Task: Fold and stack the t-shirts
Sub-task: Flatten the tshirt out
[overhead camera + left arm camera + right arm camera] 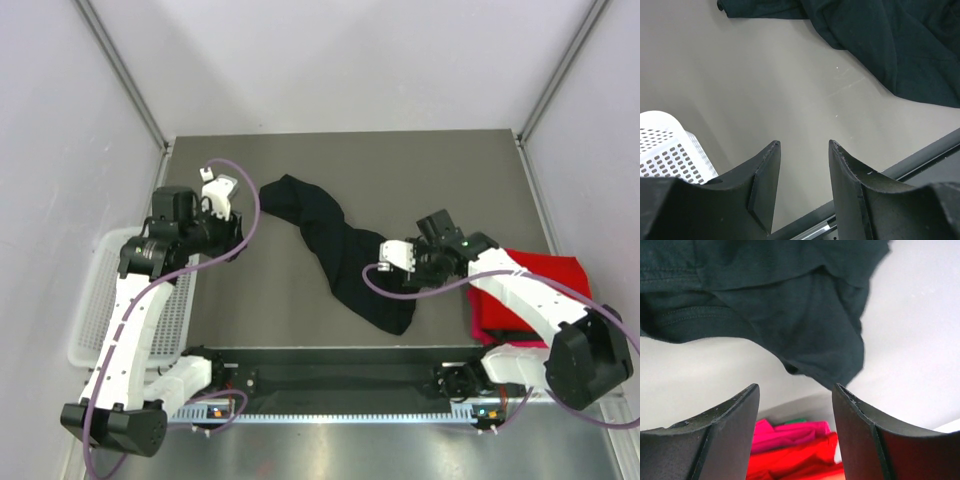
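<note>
The black t-shirt (pixel 345 250) lies crumpled in a long diagonal strip across the grey table (pixel 440 170); no light-blue mark shows. My left gripper (pixel 215 190) is open and empty, just left of the shirt's far end. In the left wrist view it (pixel 804 145) hangs over bare table, with the shirt (pixel 900 40) ahead at upper right. My right gripper (pixel 395 255) is open at the shirt's right edge. In the right wrist view it (pixel 796 385) holds nothing, with the black cloth (pixel 790 315) just ahead. The folded red shirt (pixel 540 285) lies at the right, and red (pixel 795 460) and magenta (pixel 790 432) folds show low between the fingers.
A white mesh basket (pixel 100 300) stands off the table's left edge and also shows in the left wrist view (pixel 665 145). A dark rail (pixel 340 380) runs along the near edge between the arm bases. Pale walls enclose the table. A bit of green cloth (pixel 795 421) shows above the magenta fold.
</note>
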